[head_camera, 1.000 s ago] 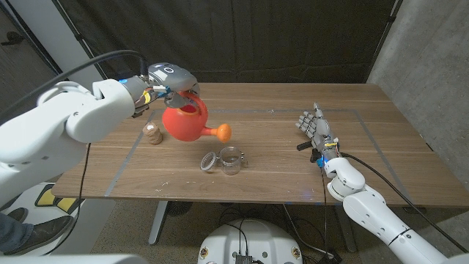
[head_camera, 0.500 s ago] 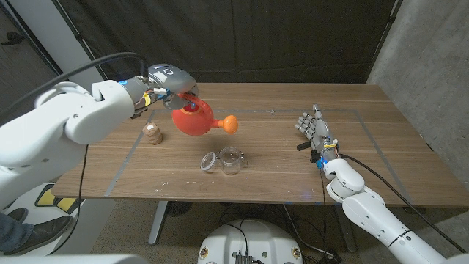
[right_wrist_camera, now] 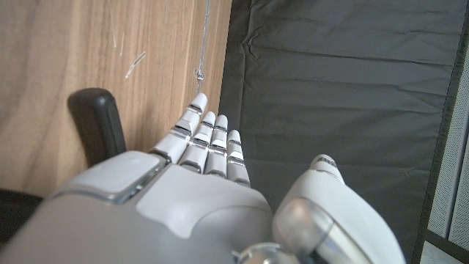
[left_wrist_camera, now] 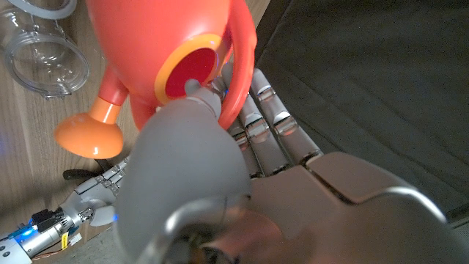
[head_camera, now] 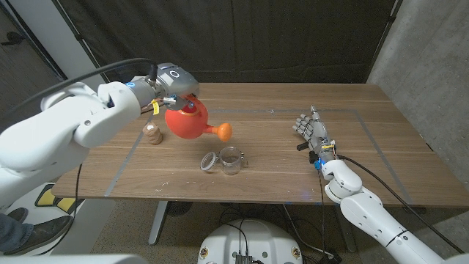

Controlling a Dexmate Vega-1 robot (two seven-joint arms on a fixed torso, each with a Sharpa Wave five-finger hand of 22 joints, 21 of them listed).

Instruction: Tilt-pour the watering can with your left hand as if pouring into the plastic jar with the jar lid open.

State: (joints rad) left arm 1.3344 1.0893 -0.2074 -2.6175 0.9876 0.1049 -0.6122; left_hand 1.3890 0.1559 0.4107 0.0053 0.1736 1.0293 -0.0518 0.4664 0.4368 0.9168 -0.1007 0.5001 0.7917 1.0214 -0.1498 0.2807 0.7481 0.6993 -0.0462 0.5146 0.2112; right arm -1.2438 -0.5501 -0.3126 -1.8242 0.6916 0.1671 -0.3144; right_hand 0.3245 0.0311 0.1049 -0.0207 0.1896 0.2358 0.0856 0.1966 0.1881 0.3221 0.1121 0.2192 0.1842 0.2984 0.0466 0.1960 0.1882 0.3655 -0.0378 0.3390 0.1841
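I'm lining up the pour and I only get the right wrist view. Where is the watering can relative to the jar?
Observer: The left robot hand holds the watering can in the air, tilted, with its orange spout pointing towards the plastic jar. I cannot tell if it is exactly over the mouth.
Operator: Is the jar open?
Observer: Yes. Its lid lies on the table right beside it, on the robot's left.
Operator: Anything else close by?
Observer: A small tan object stands on the table to the robot's left of the can.
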